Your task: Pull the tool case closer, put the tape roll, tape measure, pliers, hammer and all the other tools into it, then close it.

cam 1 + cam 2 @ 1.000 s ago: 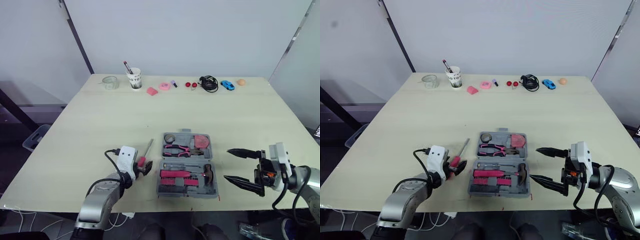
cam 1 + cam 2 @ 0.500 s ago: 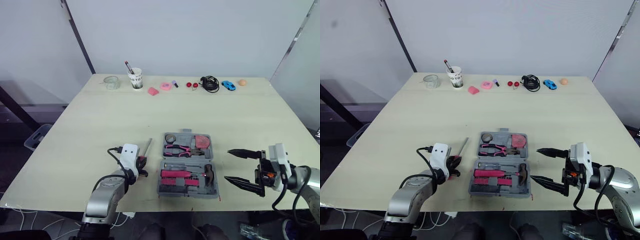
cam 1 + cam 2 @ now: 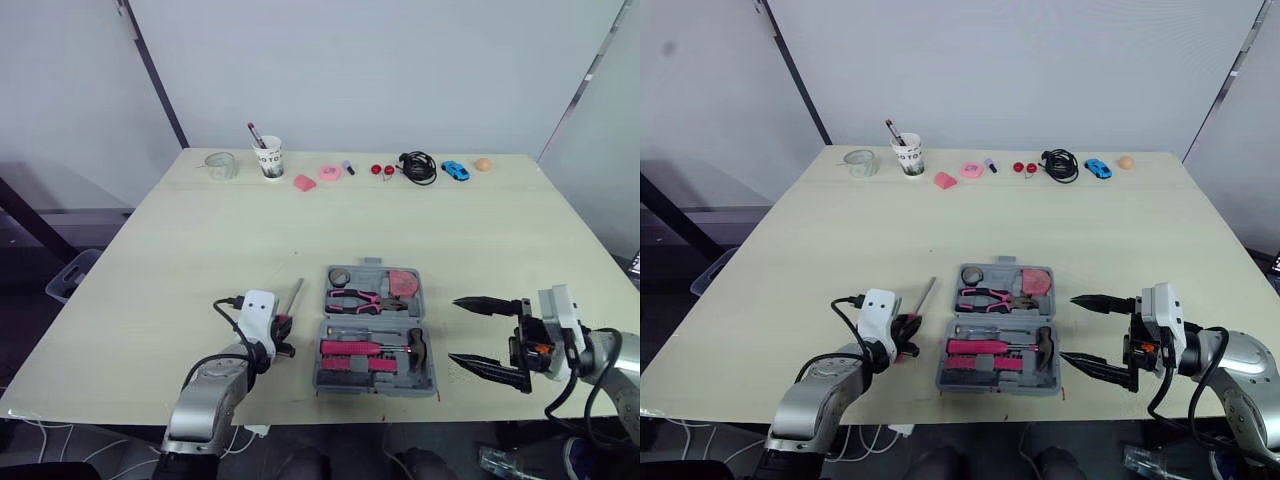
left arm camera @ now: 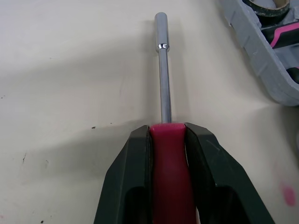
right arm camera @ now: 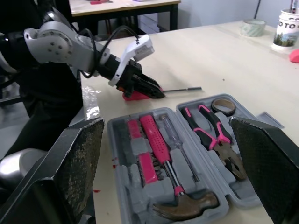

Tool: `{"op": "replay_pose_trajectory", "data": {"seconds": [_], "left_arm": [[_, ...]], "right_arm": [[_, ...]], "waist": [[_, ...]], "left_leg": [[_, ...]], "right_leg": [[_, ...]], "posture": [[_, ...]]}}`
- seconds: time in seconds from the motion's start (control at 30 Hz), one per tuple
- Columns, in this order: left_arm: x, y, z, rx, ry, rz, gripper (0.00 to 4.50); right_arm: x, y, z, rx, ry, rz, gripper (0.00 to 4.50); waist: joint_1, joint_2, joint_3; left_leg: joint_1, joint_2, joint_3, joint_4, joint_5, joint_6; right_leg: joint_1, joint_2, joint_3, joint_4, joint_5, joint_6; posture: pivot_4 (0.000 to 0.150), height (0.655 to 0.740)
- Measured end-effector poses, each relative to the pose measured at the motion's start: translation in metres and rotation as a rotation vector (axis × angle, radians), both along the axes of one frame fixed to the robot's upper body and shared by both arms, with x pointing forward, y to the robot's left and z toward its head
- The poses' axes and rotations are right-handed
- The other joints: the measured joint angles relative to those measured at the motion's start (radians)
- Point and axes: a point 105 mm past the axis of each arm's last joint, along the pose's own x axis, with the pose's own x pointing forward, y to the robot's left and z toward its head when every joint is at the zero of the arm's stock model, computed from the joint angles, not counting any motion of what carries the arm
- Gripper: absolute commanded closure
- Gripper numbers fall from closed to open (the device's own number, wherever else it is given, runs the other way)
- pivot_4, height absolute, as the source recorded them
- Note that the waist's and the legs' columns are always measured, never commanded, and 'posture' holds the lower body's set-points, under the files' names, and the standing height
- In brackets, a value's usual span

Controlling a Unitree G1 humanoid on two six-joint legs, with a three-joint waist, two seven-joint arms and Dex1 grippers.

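The left gripper (image 4: 167,128) is clamped on the red handle of a screwdriver (image 4: 163,79), its two black fingers (image 4: 133,158) pressed flat against either side; the steel shaft runs straight out ahead of the fingertips, lying on the table (image 3: 180,260); the open tool case (image 3: 995,387) sits just to this gripper's right, a narrow strip of bare table between them, its grey wall beside the shaft's far end; inside the case lie a tape roll (image 3: 340,275), pliers (image 3: 355,298), a clear-handled driver (image 3: 350,347) and a hammer (image 3: 415,345); the right gripper (image 3: 1067,326) stands on the case's other side, near its right wall, spread wide and holding nothing; well beyond both grippers, along the table's far edge, stand a paper cup (image 3: 268,157), a glass jar (image 3: 220,165), a black cable coil (image 3: 417,166) and a blue toy car (image 3: 455,170).
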Motion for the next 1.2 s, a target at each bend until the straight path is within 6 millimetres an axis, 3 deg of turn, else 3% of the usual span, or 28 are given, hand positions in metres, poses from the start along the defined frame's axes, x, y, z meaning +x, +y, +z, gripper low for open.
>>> {"op": "replay_pose_trajectory", "data": {"seconds": [0.27, 0.43, 0.5, 0.57, 0.83, 1.03, 1.2], "left_arm": [[-0.001, 0.015, 0.008, 0.033, -0.001, -0.051, 3.91], [0.001, 0.038, 0.036, 0.125, -0.055, -0.172, 3.91], [0.001, 0.039, 0.05, 0.149, -0.077, -0.256, 3.91], [0.0, 0.031, 0.067, 0.163, -0.115, -0.37, 3.91], [-0.003, -0.007, 0.095, 0.196, -0.119, -0.743, 3.91], [-0.017, -0.047, 0.087, 0.189, -0.051, -1.026, 3.91], [-0.031, -0.068, 0.078, 0.187, 0.009, -1.174, 3.91]], "right_arm": [[-0.001, -0.001, -0.002, 0.007, 0.011, 0.016, 0.0], [-0.001, -0.006, -0.011, 0.001, 0.041, -0.011, 0.0], [-0.001, -0.007, -0.012, 0.001, 0.041, -0.015, 0.0], [-0.001, -0.007, -0.012, 0.001, 0.04, -0.017, 0.0], [0.001, -0.011, -0.015, 0.003, 0.047, -0.036, 0.0], [-0.002, -0.017, -0.017, -0.008, 0.056, -0.053, 0.0], [-0.002, -0.024, -0.013, -0.028, 0.043, -0.072, 0.0]], "waist": [[0.0, 0.0, 0.0], [0.001, 0.0, 0.001], [0.001, 0.0, 0.001], [0.001, 0.0, 0.001], [0.001, 0.0, 0.001], [0.001, 0.0, 0.001], [0.001, 0.0, 0.001]], "left_leg": [[0.0, 0.0, 0.0, 0.0, 0.0, 0.0], [0.0, 0.001, 0.0, 0.0, 0.0, 0.0], [-0.001, 0.001, 0.0, 0.0, 0.0, 0.0], [-0.001, 0.002, 0.001, 0.0, 0.0, 0.0], [-0.001, 0.0, 0.005, 0.0, 0.0, 0.0], [-0.001, 0.0, 0.005, 0.0, 0.0, 0.0], [-0.001, 0.0, 0.005, 0.0, 0.0, 0.0]], "right_leg": [[0.0, 0.0, 0.0, 0.0, -0.001, -0.002], [0.0, 0.0, -0.001, 0.0, -0.002, -0.003], [0.0, -0.001, -0.001, 0.0, -0.002, -0.003], [0.0, -0.002, -0.001, 0.0, -0.002, -0.003], [0.0, -0.001, -0.001, 0.0, -0.002, -0.002], [0.0, 0.001, -0.001, 0.0, -0.002, -0.002], [0.0, 0.001, -0.001, 0.0, -0.002, -0.002]], "posture": [[0.15, 0.74], [0.15, 0.74], [0.15, 0.74], [0.15, 0.74], [0.15, 0.74], [0.15, 0.74], [0.15, 0.74]]}}
